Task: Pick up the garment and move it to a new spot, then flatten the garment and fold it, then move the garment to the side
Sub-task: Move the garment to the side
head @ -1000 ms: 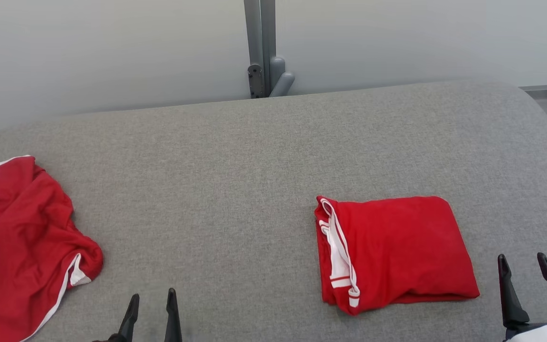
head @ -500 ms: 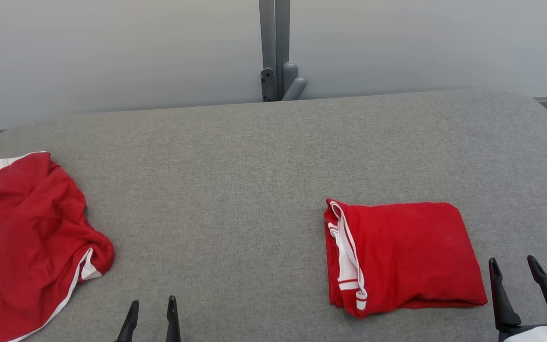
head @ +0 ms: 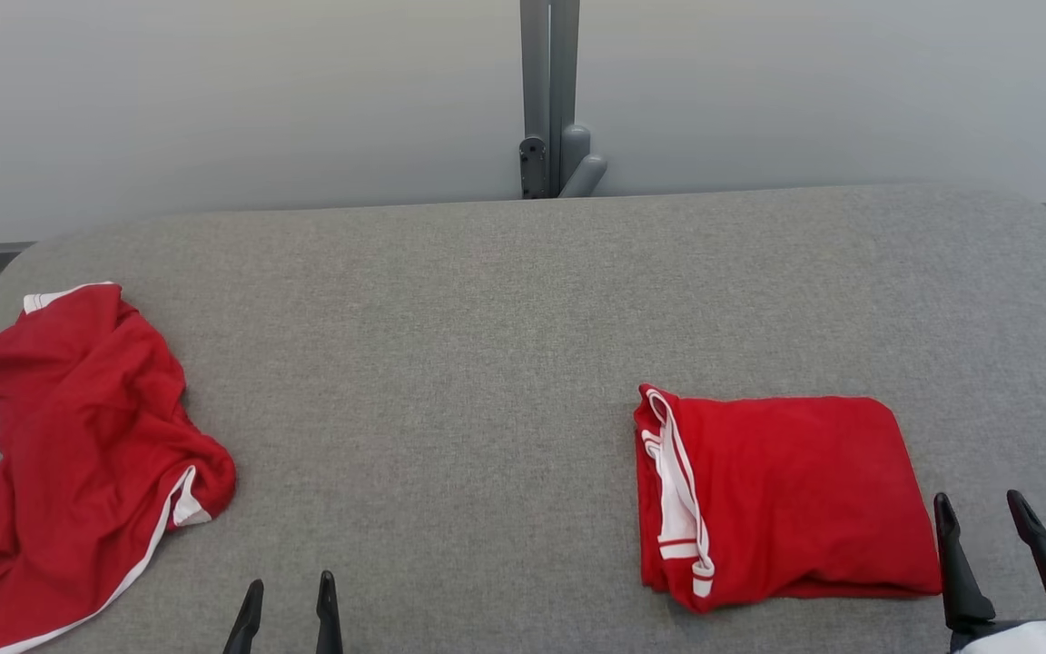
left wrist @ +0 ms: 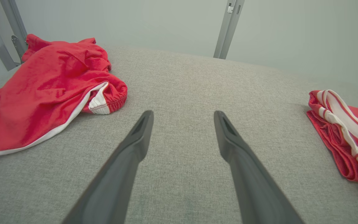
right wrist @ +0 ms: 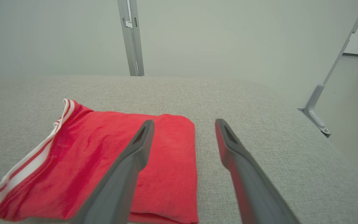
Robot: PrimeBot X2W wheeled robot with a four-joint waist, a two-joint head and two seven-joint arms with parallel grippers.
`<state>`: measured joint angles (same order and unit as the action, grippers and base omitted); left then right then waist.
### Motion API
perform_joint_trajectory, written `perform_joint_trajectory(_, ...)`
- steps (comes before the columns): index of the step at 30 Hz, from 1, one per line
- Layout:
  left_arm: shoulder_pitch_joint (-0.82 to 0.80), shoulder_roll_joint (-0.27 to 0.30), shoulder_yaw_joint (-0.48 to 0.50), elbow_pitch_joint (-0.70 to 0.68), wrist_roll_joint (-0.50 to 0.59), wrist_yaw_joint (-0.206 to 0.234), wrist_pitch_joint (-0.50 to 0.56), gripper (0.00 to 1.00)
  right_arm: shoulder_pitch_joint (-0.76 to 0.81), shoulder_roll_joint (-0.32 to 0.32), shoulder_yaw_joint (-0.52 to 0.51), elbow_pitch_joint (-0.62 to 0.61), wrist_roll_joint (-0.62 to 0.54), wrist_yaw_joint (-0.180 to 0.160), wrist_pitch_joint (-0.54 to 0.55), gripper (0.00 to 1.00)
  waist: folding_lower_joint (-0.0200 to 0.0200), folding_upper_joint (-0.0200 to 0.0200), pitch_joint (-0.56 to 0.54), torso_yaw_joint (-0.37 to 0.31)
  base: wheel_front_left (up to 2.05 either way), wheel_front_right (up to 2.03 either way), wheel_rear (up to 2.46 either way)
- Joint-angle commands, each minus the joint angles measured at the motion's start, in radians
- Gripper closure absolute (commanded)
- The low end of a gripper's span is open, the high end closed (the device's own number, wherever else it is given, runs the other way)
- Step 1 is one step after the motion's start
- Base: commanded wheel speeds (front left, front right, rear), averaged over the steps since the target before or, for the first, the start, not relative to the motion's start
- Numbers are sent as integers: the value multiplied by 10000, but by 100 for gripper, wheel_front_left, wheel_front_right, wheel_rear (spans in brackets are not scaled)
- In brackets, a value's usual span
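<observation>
I see a grey table bearing a crumpled garment left, a folded garment right, well apart.

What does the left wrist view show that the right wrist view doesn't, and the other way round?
Left wrist view's own: the crumpled red garment, lying loose to the left of the open left pincer. Right wrist view's own: the open right pincer and a slanted strut's metal foot bracket beyond the surface's edge. Shared: the folded red garment with white trim, the grey fabric surface and a grey upright post by the wall.
</observation>
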<state>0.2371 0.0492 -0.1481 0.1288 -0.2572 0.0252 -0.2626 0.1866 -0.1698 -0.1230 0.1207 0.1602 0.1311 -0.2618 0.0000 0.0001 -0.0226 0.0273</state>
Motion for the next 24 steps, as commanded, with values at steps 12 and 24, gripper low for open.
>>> perform_joint_trajectory(12,118,26,51,-104,14,-35,-28,0,-1424,-1167,946,1325,2101,-10,788,0,0,-1,405,-21,0,0,0)
perform_joint_trajectory(24,-576,26,3,-75,85,-57,-28,0,-3357,-1906,1599,3269,3523,-9,3547,0,0,-1,1652,442,0,0,0)
